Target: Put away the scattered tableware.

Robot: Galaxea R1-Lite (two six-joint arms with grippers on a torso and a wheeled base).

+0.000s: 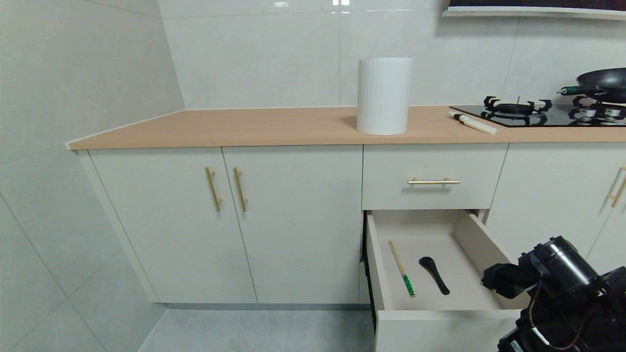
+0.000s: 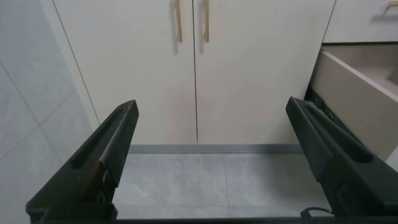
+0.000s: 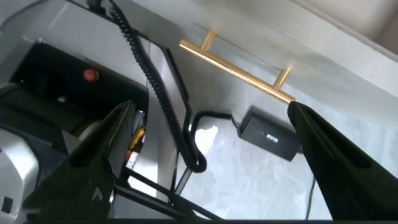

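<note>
Left jaws stand spread wide and empty, the cabinet doors (image 2: 186,74) showing between them. Right jaws are likewise spread, gripping nothing. At the head view's lower right, the open drawer (image 1: 481,249) holds chopsticks (image 1: 402,269) and a black spoon (image 1: 434,275) side by side. At upper right, a pale utensil (image 1: 472,123) lies on the surface (image 1: 244,127) just beside the stove (image 1: 518,110).

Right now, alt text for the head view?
An open lower drawer holds chopsticks and a black spoon, lying apart. On the counter above are a white canister and, by the stove, a pale utensil; a black pan sits on the stove's right burner.
</note>
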